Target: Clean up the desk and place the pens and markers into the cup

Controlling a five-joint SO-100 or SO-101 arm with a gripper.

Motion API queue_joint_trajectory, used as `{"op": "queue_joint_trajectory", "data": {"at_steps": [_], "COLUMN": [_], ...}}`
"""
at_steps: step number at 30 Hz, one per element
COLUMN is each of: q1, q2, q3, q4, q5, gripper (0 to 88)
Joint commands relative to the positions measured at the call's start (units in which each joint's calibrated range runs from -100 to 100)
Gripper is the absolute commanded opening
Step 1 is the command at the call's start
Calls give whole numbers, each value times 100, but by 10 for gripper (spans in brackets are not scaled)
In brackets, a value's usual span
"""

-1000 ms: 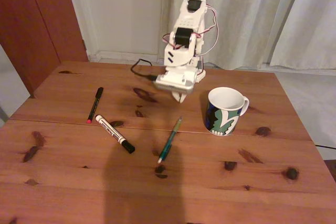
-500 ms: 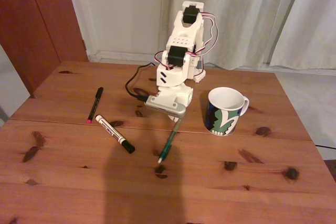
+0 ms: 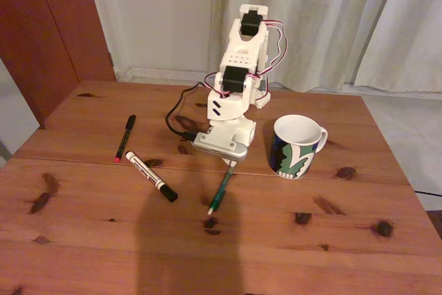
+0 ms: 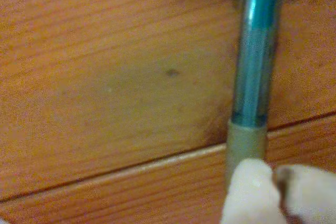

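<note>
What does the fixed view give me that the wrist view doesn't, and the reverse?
Fixed view alone: the cup, the black pen, the marker, and the arm bent low over the desk. Wrist view alone: the gripper tips down at the green pen's grey end, right on the desk seam. Both show the green pen lying on the wood.

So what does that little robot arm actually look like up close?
The arm is made of blocky white plastic segments with black motor blocks set into the joints. Thin red and white wires loop along its side and a black cable trails off behind. The head has a ridged silver edge, and its pincer has pale, off-white tips.
</note>
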Motion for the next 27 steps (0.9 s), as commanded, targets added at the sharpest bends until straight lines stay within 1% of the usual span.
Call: {"op": "queue_joint_trajectory", "data": {"at_steps": [1,5,16,27], "q1": [-103,-200,-377,-328], "q2": [-56,-56,-65,-48], "q3": [-373,-319,78,105], "q4": [-136,-136,-127,-136], "q5": [28,33,33,33], "gripper": [106,149,150,145]}}
